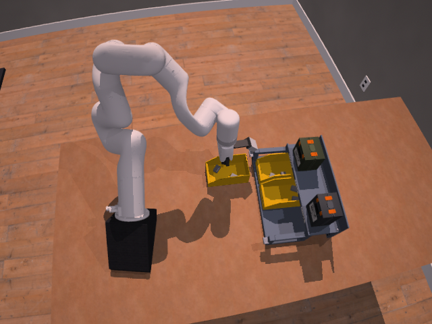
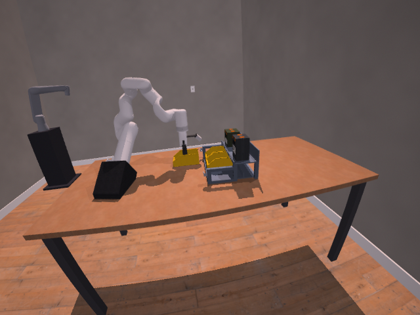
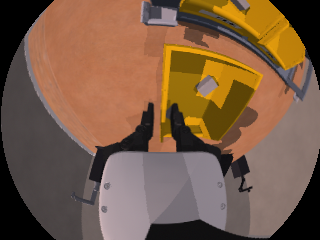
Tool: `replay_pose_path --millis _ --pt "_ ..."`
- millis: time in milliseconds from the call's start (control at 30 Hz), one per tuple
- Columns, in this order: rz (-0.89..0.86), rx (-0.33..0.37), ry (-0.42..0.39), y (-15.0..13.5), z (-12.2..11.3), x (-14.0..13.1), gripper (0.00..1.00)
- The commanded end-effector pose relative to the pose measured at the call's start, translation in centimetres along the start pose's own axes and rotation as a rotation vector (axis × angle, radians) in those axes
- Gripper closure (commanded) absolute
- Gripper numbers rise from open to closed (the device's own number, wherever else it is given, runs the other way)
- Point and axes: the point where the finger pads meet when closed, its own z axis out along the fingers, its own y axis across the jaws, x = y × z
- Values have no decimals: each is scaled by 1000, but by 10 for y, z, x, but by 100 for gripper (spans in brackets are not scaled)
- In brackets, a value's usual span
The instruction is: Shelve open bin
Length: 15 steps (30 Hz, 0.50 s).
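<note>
Where the exterior view extends past the left edge of the surface [image 1: 156,285] [image 2: 169,210] [image 3: 95,75], a black pedestal [image 2: 52,157] stands on the floor and carries a grey angled fixture [image 2: 48,89]. Near the left edge of the surface, a black base block [image 1: 129,247] [image 2: 110,179] supports the white arm [image 1: 130,174] [image 2: 126,142], which arches over toward the shelf.

Right of the base block, the open yellow bin [image 1: 237,179] [image 2: 189,159] [image 3: 190,100] rests level on the surface, low open front toward the base block. A dark part [image 1: 217,169] and a light part [image 1: 233,175] [image 3: 207,86] lie inside it. The gripper [image 1: 225,161] [image 2: 184,151] [image 3: 162,110] points down at the bin's far long side; its fingers stand partly open, one on each side of the wall, without gripping it.

Just beside the bin's rear end is the grey shelf [image 1: 335,184] [image 2: 256,169] [image 3: 220,33]. Its front row holds a far bin [image 1: 275,160] and a middle bin [image 1: 273,195], both level, open fronts toward the task bin. The free place is at the row's near end. Behind the row stand a green case [image 1: 312,150] [image 2: 231,135] at the far corner and a black case [image 1: 324,209] [image 2: 241,147] nearer.
</note>
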Motion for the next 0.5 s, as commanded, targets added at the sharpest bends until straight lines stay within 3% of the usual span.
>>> replay_pose_path --millis 0,467 --pt "0 1 4 0 2 2 72" --pt "0 1 4 0 -1 2 72"
